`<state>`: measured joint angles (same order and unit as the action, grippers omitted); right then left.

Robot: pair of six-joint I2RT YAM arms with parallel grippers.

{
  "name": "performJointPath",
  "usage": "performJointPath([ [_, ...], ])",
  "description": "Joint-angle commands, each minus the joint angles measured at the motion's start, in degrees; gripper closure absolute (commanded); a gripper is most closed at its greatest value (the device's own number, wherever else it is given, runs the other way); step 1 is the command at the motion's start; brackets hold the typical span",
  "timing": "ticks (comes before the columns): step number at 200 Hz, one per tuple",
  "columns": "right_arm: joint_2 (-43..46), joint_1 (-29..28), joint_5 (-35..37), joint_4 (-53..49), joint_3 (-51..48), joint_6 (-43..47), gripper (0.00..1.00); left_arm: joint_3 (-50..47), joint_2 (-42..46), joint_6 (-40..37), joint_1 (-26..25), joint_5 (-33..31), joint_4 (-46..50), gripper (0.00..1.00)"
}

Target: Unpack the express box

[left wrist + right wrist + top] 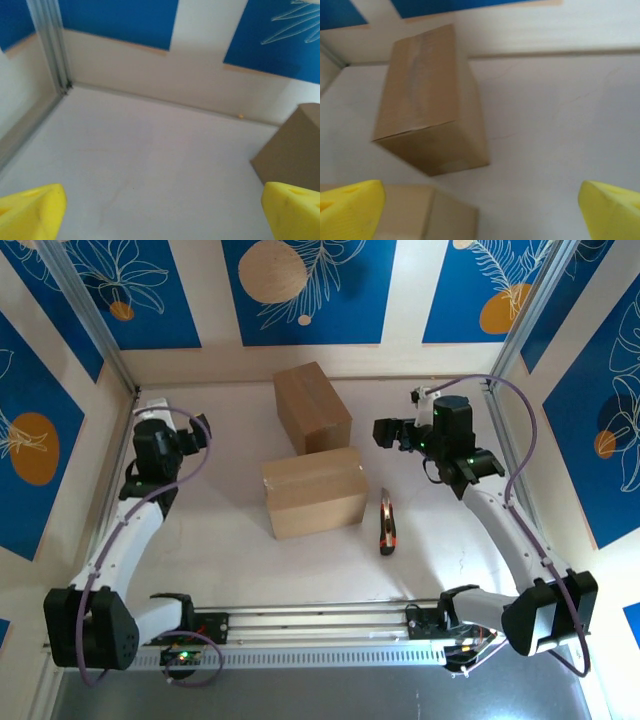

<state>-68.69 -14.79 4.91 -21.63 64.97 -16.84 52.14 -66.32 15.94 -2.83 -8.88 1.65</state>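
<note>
Two shut brown cardboard boxes stand mid-table: one at the back (312, 407) and one nearer, lying crosswise (314, 492). I cannot tell which is the express box. My left gripper (200, 430) hovers left of them, open, its yellow fingertips (31, 212) wide apart over bare table, with the back box's corner (296, 150) at the right. My right gripper (387, 433) hangs right of the back box, open and holding nothing. Between its fingertips (610, 210) I see the back box (430, 100) and a corner of the nearer box (422, 215).
A red-and-black utility knife (387, 524) lies on the table just right of the nearer box. Aluminium frame posts (100, 330) and blue patterned walls close in the back and sides. A metal rail (310, 618) runs along the near edge.
</note>
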Motion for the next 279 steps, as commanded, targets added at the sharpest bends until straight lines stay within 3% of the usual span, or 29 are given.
performJointPath([
  [1, 0.0, -1.2, -7.5, -12.8, 3.7, -12.5, 0.01, 8.1, -4.3, 4.9, 0.5, 11.4, 23.0, 0.0],
  [21, -1.2, -3.4, -12.0, -11.5, 3.7, -21.2, 0.01, 16.7, -11.3, 4.2, 0.2, 24.8, 29.9, 0.0],
  [36, -2.8, -6.4, -12.6, -9.2, 3.1, -25.2, 0.01, 20.8, -15.1, 3.6, -0.5, 29.8, 30.9, 0.0],
  [60, -7.0, -9.9, -9.2, -8.7, 3.9, -27.3, 0.01, 23.2, -17.5, 4.0, -2.2, 31.2, 31.2, 0.0],
  [95, -9.7, -9.3, -4.7, -9.8, 4.2, -25.9, 0.01, 20.2, -12.7, 3.5, -6.5, 30.4, 36.6, 0.0],
  [117, -10.3, -6.2, -7.4, -8.8, 3.4, -23.4, 0.02, 15.5, -5.4, 5.3, -9.3, 28.1, 40.7, 0.0],
  [151, -12.1, -2.0, -17.7, -5.5, 2.7, -17.4, 0.06, 6.0, 5.3, 11.2, -13.1, 27.5, 42.7, 0.0],
  [195, -13.2, -1.9, -21.1, -4.2, 1.7, -14.4, 0.07, -4.3, 9.3, 20.7, -17.7, 30.8, 30.9, 0.0],
  [241, -14.1, -2.2, -22.4, -2.1, 0.2, -15.1, 0.09, -5.7, 2.5, 26.3, -24.7, 29.9, 16.3, 0.0],
  [279, -15.1, -3.2, -23.2, -1.4, -0.2, -15.4, 0.14, -5.6, -1.2, 27.7, -27.1, 26.7, 12.6, 0.01],
])
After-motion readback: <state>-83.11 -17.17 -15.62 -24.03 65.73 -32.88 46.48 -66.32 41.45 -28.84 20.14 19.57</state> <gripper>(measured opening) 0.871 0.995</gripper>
